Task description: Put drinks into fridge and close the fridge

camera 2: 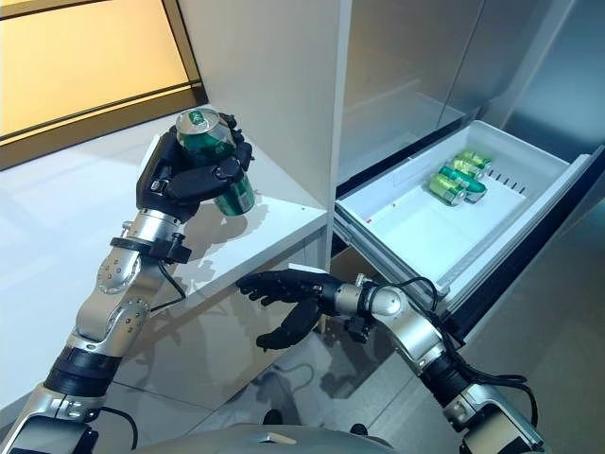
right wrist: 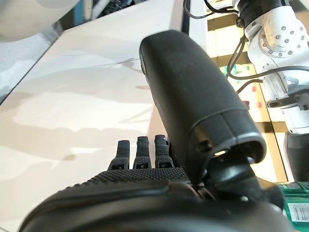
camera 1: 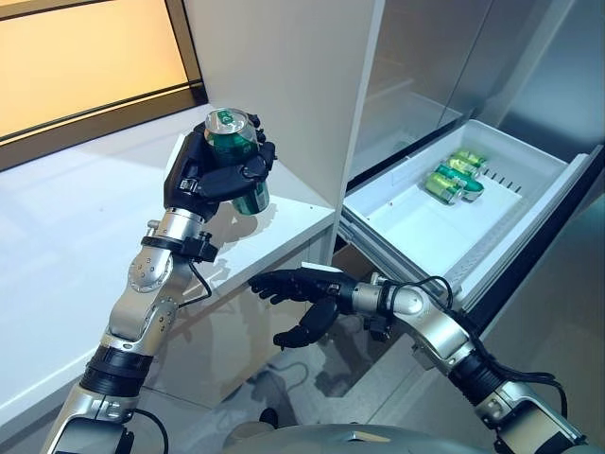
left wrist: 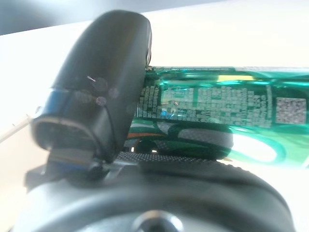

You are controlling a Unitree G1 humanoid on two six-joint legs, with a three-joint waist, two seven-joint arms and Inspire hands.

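Observation:
My left hand point(camera 1: 219, 168) is shut on a green can point(camera 1: 236, 151) and holds it tilted just above the white counter point(camera 1: 76, 227), near its right corner. The can's printed side shows close past the thumb in the left wrist view point(left wrist: 222, 104). My right hand point(camera 1: 307, 293) is open and empty, fingers relaxed, low in front of the counter's front edge and left of the open fridge drawer point(camera 1: 416, 232). Green cans point(camera 1: 456, 176) lie at the drawer's far end. The fridge front point(camera 1: 416, 85) stands closed above the drawer.
A white cabinet side panel point(camera 1: 284, 85) rises between the counter and the fridge. An orange-lit window point(camera 1: 85, 57) runs behind the counter. Tiled floor point(camera 1: 312, 378) lies below the drawer and my right hand. The drawer's near half is bare.

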